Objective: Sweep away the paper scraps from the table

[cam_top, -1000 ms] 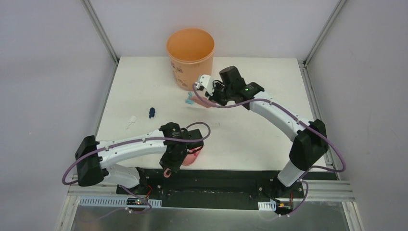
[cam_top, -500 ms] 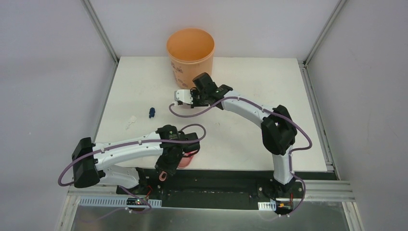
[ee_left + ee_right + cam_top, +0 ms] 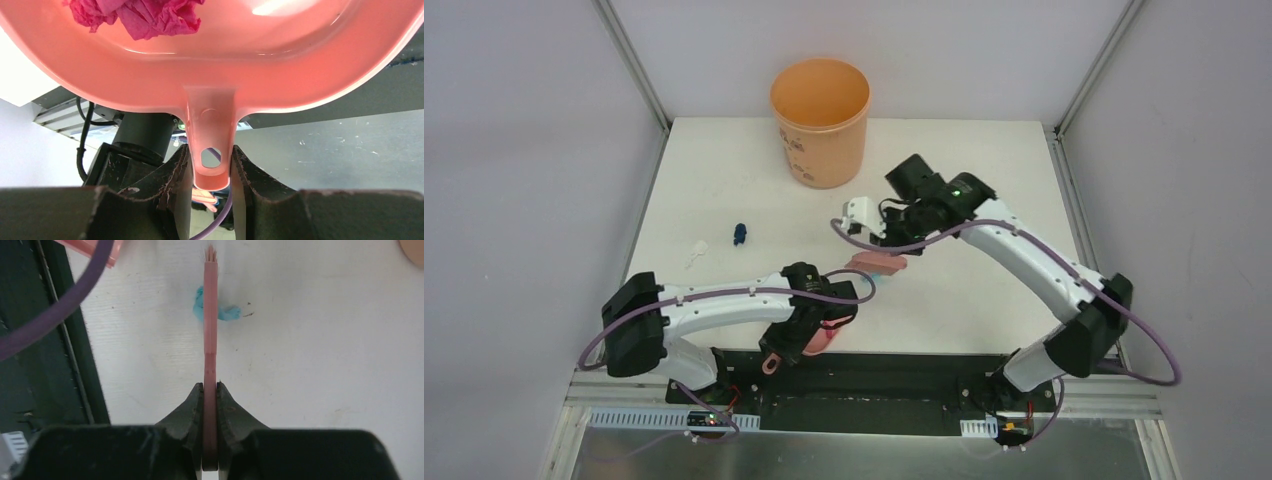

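Clamping the brush (image 3: 210, 330) by its handle, the right gripper (image 3: 210, 388) holds it lengthwise over a teal scrap (image 3: 228, 313) mid-worktop (image 3: 724, 170); the dustpan (image 3: 280, 65), pinched by the left gripper (image 3: 211, 153), sits toward the near edge

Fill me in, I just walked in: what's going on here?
Two robot arms are sweeping up. The left hand grips a pink dustpan by its handle, a magenta scrap already in it. The right hand holds a pink brush at a teal scrap on the table. A dark blue scrap and a white scrap lie farther left.
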Available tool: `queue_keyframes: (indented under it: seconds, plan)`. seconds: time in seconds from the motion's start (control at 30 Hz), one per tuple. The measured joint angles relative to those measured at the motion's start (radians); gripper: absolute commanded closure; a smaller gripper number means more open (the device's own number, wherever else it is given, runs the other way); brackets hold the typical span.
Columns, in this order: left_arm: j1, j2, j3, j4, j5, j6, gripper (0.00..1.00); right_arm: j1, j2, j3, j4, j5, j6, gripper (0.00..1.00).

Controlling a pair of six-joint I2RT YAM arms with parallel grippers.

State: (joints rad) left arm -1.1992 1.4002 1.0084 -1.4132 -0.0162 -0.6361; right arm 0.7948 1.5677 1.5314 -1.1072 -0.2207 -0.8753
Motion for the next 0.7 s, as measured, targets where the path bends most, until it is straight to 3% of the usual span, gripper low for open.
queue_keyframes:
  seconds: [0.13,0.3,0.67,0.7]
  plan:
    - [-0.007,0.114,0.037,0.027,-0.004,0.07,1.0,-0.125,-0.124,0.002,-0.01,-0.09,0.177,1.0]
    - [-0.034,0.3,0.126,0.071,-0.008,0.158,1.0,-0.282,-0.143,-0.005,0.04,-0.099,0.363,1.0]
    - [-0.045,0.428,0.255,0.103,0.035,0.29,1.0,-0.272,0.002,-0.022,0.095,0.221,0.615,1.0]
    - [-0.045,0.439,0.265,0.104,0.045,0.296,0.91,-0.262,0.026,-0.02,0.092,0.227,0.631,1.0]
